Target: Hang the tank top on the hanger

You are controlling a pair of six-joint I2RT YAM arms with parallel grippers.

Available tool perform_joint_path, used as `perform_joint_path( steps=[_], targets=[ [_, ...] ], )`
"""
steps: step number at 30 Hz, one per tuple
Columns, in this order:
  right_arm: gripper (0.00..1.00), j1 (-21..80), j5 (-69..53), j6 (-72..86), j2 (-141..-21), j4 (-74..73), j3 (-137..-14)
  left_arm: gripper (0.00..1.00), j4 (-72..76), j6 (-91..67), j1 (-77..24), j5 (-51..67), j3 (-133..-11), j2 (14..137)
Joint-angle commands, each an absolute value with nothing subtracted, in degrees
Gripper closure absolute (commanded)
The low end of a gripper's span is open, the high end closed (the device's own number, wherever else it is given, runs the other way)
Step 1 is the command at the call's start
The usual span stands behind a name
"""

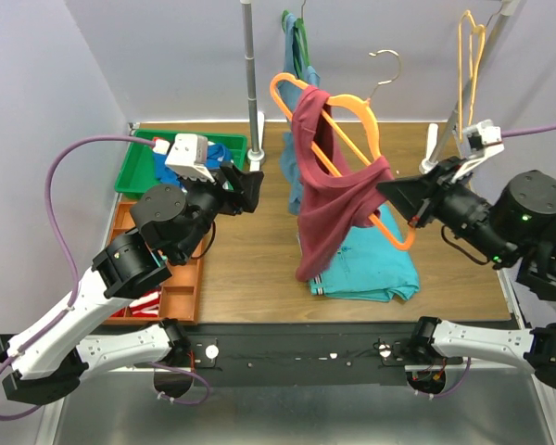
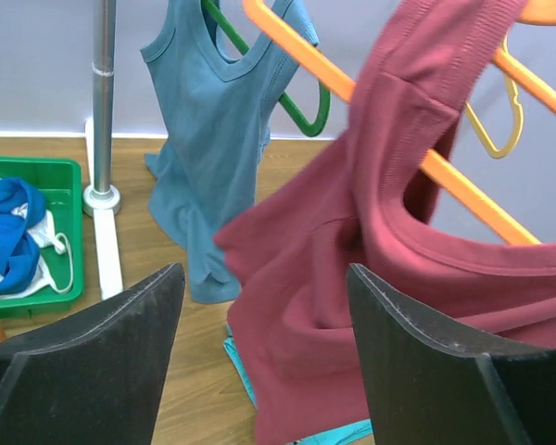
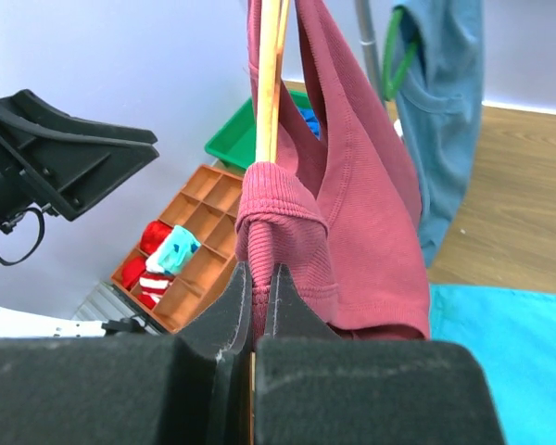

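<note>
The maroon tank top [image 1: 329,209] hangs draped over the bright orange hanger [image 1: 363,109], which is held tilted in the air above the table's middle. My right gripper [image 1: 386,192] is shut on the hanger's lower end, with a bunched strap of the top pinched between its jaws [image 3: 259,278]. In the right wrist view the hanger [image 3: 271,74] rises edge-on out of the fabric [image 3: 361,204]. My left gripper [image 1: 253,185] is open and empty, left of the top. In the left wrist view [image 2: 264,306] the top [image 2: 371,260] and the hanger bar [image 2: 296,46] lie just ahead.
A grey-blue tank top on a green hanger [image 1: 296,56] hangs by the metal pole [image 1: 251,83]. A turquoise folded garment [image 1: 380,264] lies under the maroon top. A green bin [image 1: 134,176] and an orange compartment tray [image 1: 181,287] stand at the left. A paler hanger [image 1: 470,56] hangs at back right.
</note>
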State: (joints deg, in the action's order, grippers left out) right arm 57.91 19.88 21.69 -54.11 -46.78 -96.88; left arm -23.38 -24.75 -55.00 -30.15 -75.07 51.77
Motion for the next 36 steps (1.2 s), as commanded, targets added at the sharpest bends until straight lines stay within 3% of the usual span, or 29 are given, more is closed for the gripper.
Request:
perform_joint_path(
  steps=[1, 5, 8, 9, 11, 14, 22, 36],
  targets=[
    [0.99, 58.01, 23.29, 23.38, -53.7, -53.96, -103.96, 0.24, -24.35, -25.49, -55.37, -30.32, -74.18, 51.06],
    [0.99, 58.01, 21.71, 23.99, -53.88, -57.56, -104.42, 0.3, -22.95, -25.75, -55.37, -28.57, -73.3, 52.29],
    [0.99, 58.01, 21.36, 24.87, -53.35, -57.92, -101.97, 0.39, -21.19, -25.66, -55.37, -26.46, -72.25, 54.57],
    [0.99, 58.01, 20.92, 25.13, -53.09, -57.83, -101.26, 0.48, -21.09, -25.84, -55.37, -26.02, -72.07, 55.36],
    [0.99, 58.01, 20.48, 25.4, -52.74, -58.53, -99.68, 0.53, -19.18, -26.1, -55.37, -23.57, -71.63, 57.3],
    [0.99, 58.01, 18.99, 25.66, -52.74, -59.68, -97.57, 0.51, -14.0, -26.54, -55.37, -20.49, -69.53, 57.83],
    [0.99, 57.92, 17.58, 25.84, -53.17, -59.68, -95.36, 0.32, -9.15, -23.3, -55.28, -18.99, -73.99, 64.06],
    [0.99, 58.01, 16.79, 25.58, -54.05, -59.85, -99.31, 0.36, -12.92, -20.3, -55.28, -22.85, -81.03, 71.98]
  ],
)
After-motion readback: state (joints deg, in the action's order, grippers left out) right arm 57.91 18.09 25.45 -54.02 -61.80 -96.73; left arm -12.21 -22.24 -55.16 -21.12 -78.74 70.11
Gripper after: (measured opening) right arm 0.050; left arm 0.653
